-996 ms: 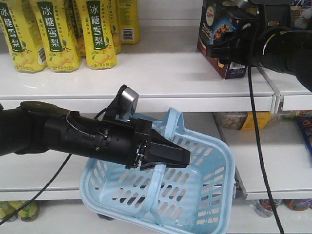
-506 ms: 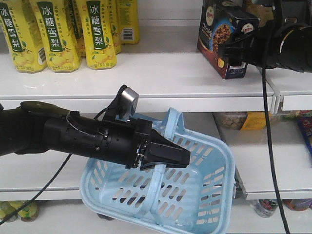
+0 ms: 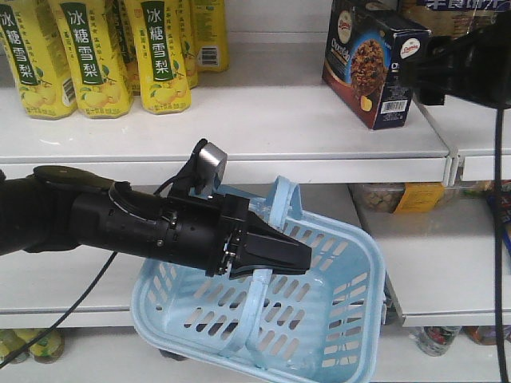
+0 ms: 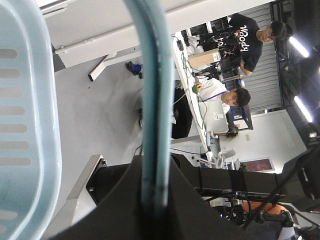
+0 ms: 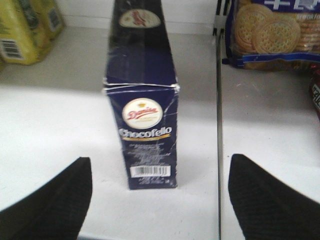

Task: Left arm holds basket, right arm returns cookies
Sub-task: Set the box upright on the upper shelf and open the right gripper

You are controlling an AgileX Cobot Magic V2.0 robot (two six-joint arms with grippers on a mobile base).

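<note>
- Right gripper (image 5: 160, 200): fingers (image 5: 50, 200) spread wide, nothing between them; hovering just in front of the cookie box (image 5: 142, 110), apart from it.
- Cookie box standing upright on the white upper shelf (image 3: 263, 128), narrow end with logo and barcode toward the wrist camera; cookie picture facing out in the front view; free of any grip.
- Right arm (image 3: 467, 68) at the top right edge of the front view, level with the box, black cable (image 3: 501, 239) hanging down.
- Left gripper (image 3: 275, 254): pressed together on a handle (image 4: 152, 100) of the light blue basket (image 3: 335, 319); handle running straight through the jaws in the wrist view.
- Basket hanging tilted in front of the lower shelves, nothing seen inside.
- Left arm (image 3: 96, 219) reaching in from the left.
- Yellow drink cartons (image 3: 96, 56) on the upper shelf, well left of the box; pack of round crackers (image 5: 272, 32) behind a divider to its right.
</note>
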